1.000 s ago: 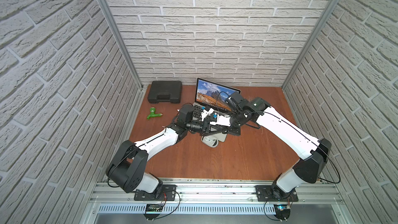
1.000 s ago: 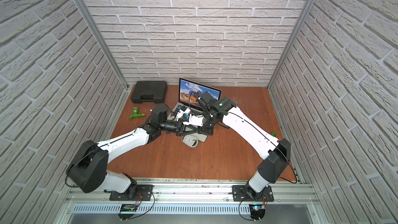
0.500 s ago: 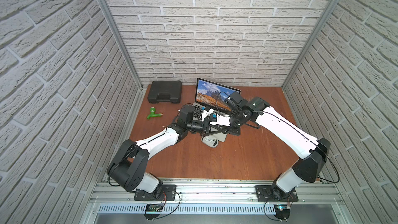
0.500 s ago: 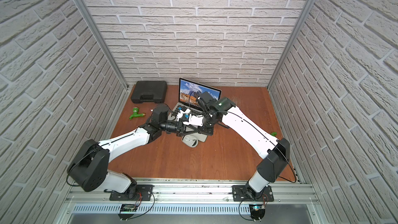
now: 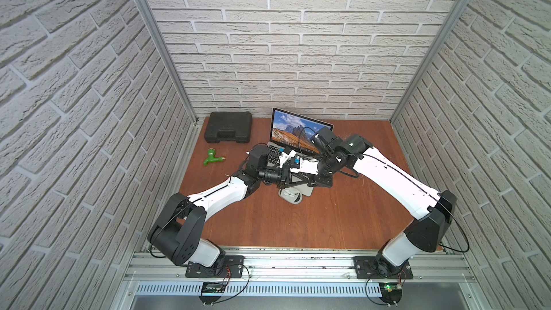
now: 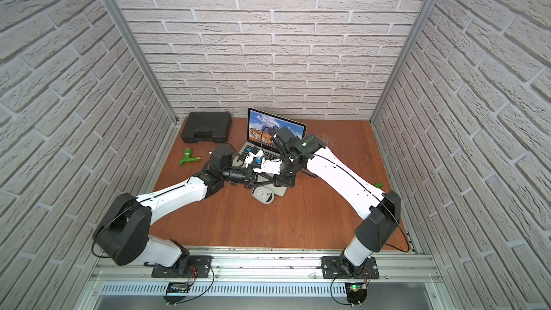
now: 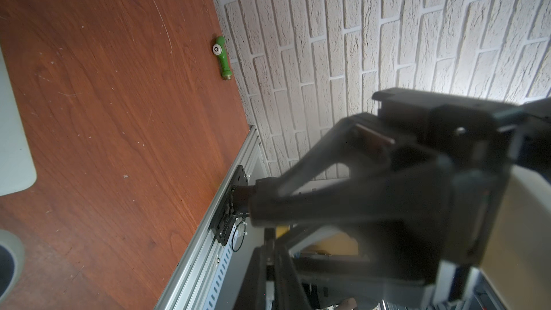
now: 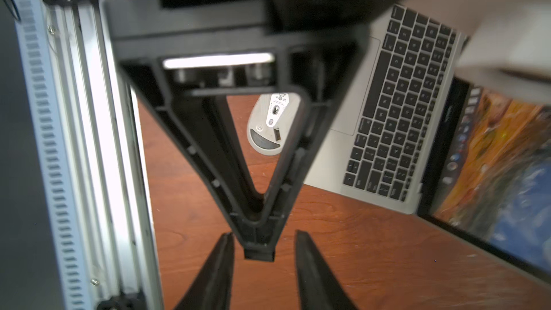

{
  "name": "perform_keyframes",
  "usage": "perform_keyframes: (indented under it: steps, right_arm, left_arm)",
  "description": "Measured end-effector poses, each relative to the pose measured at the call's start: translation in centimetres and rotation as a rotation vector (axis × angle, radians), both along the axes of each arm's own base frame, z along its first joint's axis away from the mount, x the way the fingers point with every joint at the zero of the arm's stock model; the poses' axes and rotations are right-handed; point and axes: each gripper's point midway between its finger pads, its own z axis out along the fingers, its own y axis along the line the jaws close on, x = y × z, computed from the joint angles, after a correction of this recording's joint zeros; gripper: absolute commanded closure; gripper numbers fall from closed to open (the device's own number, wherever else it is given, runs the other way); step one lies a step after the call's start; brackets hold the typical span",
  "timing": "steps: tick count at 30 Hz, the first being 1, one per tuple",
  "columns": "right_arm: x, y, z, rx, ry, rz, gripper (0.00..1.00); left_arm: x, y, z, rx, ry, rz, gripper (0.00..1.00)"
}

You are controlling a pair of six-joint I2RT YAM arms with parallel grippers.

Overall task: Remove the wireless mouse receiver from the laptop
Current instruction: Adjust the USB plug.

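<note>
The laptop stands open at the back of the table, and its black keys show in the right wrist view. Both arms meet above its front edge. My left gripper is nearly shut, its fingers forming a narrow V. A small dark block sticks out of its tips, and it looks like the wireless mouse receiver. My right gripper faces it, open, with one finger on each side of that tip and not touching it.
A grey-white mouse lies upside down just in front of the laptop. A black case sits at the back left, with a green fitting near it. Another green fitting lies by the right wall.
My right gripper has opened, letting go of what it pinched. My left gripper has closed further at the same spot. Neither arm has visibly shifted.
</note>
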Motion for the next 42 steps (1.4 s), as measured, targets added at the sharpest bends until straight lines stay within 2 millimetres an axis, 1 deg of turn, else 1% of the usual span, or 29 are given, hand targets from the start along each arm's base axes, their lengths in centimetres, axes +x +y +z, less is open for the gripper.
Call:
perform_keyframes:
  steps: [1,3,5,6,7,9,10,11,12,13,14,15,16,18,20,21,22,23,25,27,29,34,38,40,42]
  right_arm:
    - [-0.2,-0.1,0.3,0.007,-0.010,-0.002,0.38]
    - [-0.6,-0.5,1.5,0.038,-0.042,-0.006,0.34]
    - [-1.1,-1.4,3.7,0.110,-0.098,-0.025,0.30]
    - [-1.3,-1.9,5.0,0.162,-0.127,-0.050,0.28]
    - [-1.1,-2.8,6.6,0.224,-0.173,-0.103,0.24]
    - [0.4,-5.5,9.4,0.353,-0.270,-0.288,0.13]
    - [1.5,-7.4,10.8,0.429,-0.311,-0.424,0.13]
    - [2.6,-9.2,11.9,0.508,-0.330,-0.557,0.16]
    - [3.6,-10.4,12.6,0.585,-0.323,-0.664,0.19]
    - [4.5,-11.2,13.1,0.668,-0.294,-0.751,0.23]
    - [5.4,-11.2,13.1,0.756,-0.239,-0.811,0.24]
    - [6.2,-10.8,12.6,0.823,-0.176,-0.847,0.25]
    - [6.9,-9.8,11.6,0.897,-0.082,-0.871,0.26]
    - [7.7,-8.2,8.1,0.987,0.106,-0.914,0.28]
    - [7.4,-7.3,3.5,0.999,0.289,-0.980,0.30]
    - [6.9,-6.9,1.9,1.002,0.363,-0.998,0.32]
    - [6.4,-6.4,1.0,1.011,0.424,-1.000,0.34]
    - [6.2,-6.1,0.8,1.026,0.463,-0.995,0.36]
    - [6.0,-5.3,2.2,1.078,0.487,-0.936,0.39]
    - [5.9,-4.5,4.4,1.141,0.478,-0.841,0.41]
    - [5.5,-3.9,6.2,1.182,0.472,-0.750,0.43]
    - [4.2,-2.9,8.5,1.201,0.465,-0.589,0.54]
    - [2.9,-1.7,10.5,1.199,0.467,-0.459,0.58]
    - [2.1,-1.2,11.2,1.189,0.470,-0.401,0.64]
    - [1.4,-0.6,11.7,1.174,0.481,-0.355,0.66]
  left_arm:
    - [0.1,0.1,0.0,0.000,-0.002,0.003,1.00]
    - [0.4,0.3,0.0,-0.002,-0.010,0.009,1.00]
    - [0.9,0.6,0.0,-0.003,-0.017,0.023,1.00]
    - [1.1,0.8,0.1,-0.004,-0.023,0.030,1.00]
    - [1.4,0.9,0.2,-0.006,-0.027,0.036,1.00]
    - [1.9,0.9,0.8,-0.017,-0.059,0.042,1.00]
    - [2.2,0.9,1.2,-0.026,-0.082,0.050,1.00]
    - [2.6,0.9,1.8,-0.039,-0.112,0.055,1.00]
    - [2.9,0.9,2.3,-0.053,-0.142,0.061,1.00]
    - [3.2,0.9,2.9,-0.069,-0.177,0.067,1.00]
    - [3.4,0.9,3.3,-0.083,-0.208,0.072,1.00]
    - [3.6,0.9,3.7,-0.095,-0.233,0.075,1.00]
    - [3.7,0.9,4.1,-0.109,-0.264,0.076,1.00]
    - [3.9,0.9,4.8,-0.129,-0.309,0.077,1.00]
    - [4.1,0.7,5.8,-0.153,-0.357,0.073,1.00]
    - [4.1,0.6,6.2,-0.163,-0.376,0.069,1.00]
    - [4.2,0.6,6.8,-0.176,-0.398,0.064,1.00]
    - [4.1,0.5,7.4,-0.189,-0.422,0.055,1.00]
    - [3.8,0.3,8.3,-0.211,-0.457,0.033,1.00]
    - [3.4,0.1,9.0,-0.229,-0.489,0.010,1.00]
    - [2.9,-0.1,9.4,-0.242,-0.515,-0.018,1.00]
    - [1.7,-0.6,9.2,-0.248,-0.537,-0.070,1.00]
    - [1.4,-0.7,8.9,-0.240,-0.542,-0.084,1.00]
    - [1.3,-0.7,8.8,-0.237,-0.543,-0.086,1.00]
    - [1.3,-0.6,8.9,-0.237,-0.549,-0.087,1.00]
